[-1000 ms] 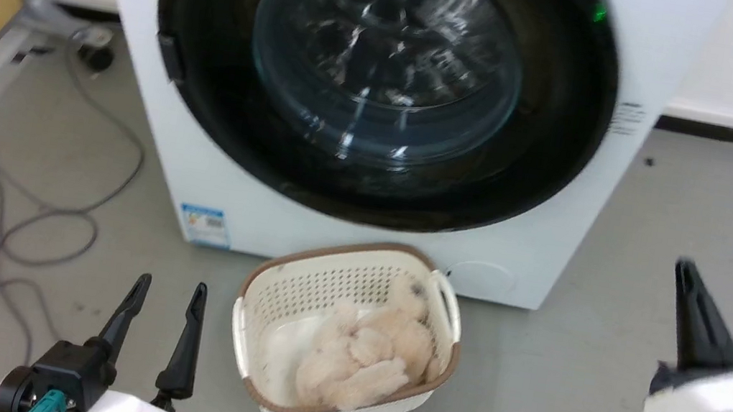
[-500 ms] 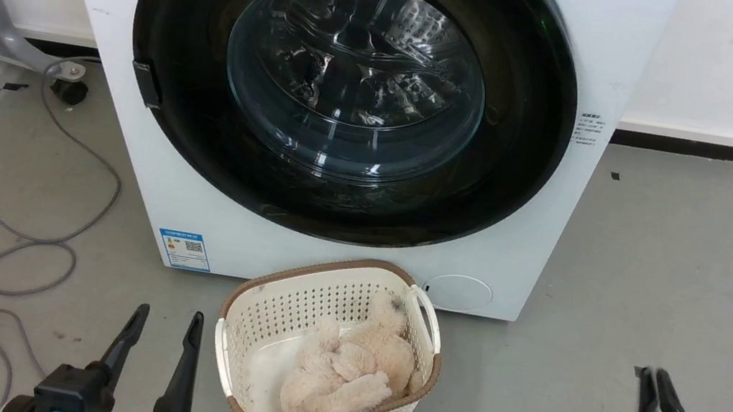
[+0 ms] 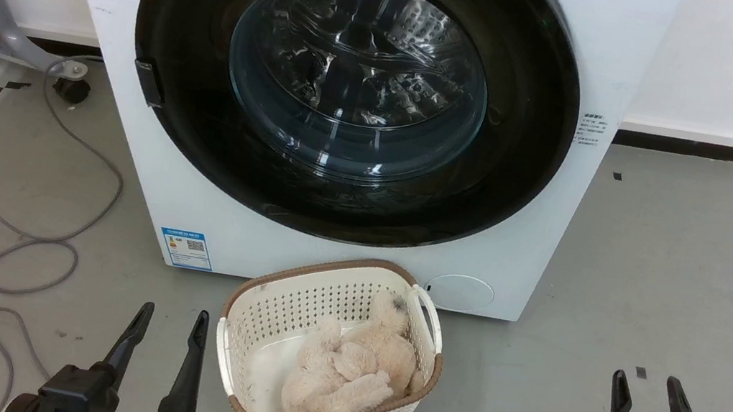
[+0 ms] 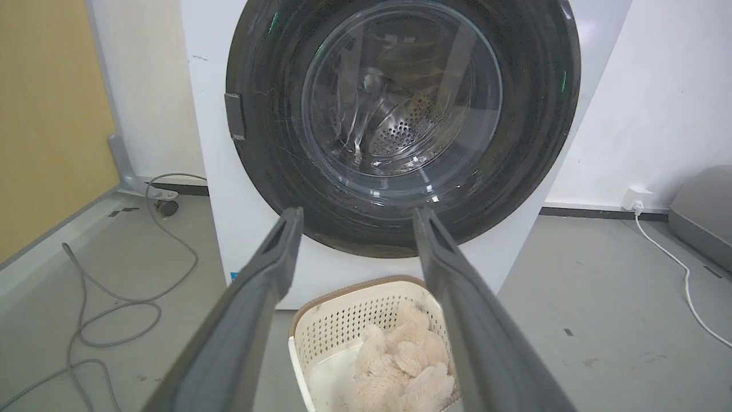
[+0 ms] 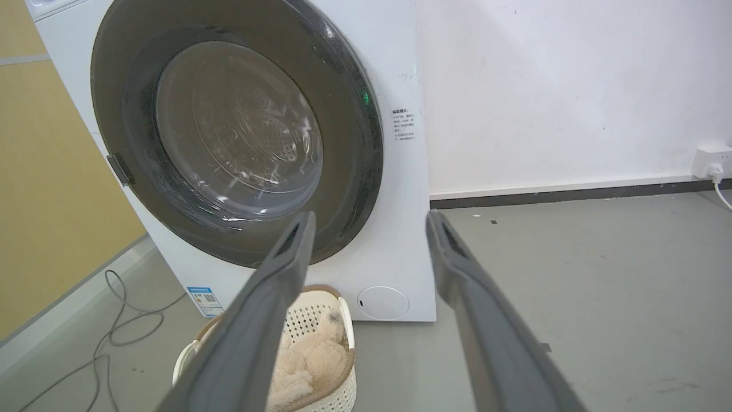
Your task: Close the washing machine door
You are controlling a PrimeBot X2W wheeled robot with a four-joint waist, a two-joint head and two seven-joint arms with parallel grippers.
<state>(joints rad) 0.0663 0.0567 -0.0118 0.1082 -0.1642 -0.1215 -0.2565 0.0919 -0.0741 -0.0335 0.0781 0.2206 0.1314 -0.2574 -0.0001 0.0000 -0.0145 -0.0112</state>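
Washing machine door: apparently latched shut; right gripper lowered back to rest, left gripper idle, both jaws wide and empty; task likely complete.

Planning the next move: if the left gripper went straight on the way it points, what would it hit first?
The left gripper would probably meet the lower black rim of the washing machine door, passing above the basket; depth is unclear.

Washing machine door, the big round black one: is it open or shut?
Shut. The round black-rimmed glass door lies flush against the big white washing machine.
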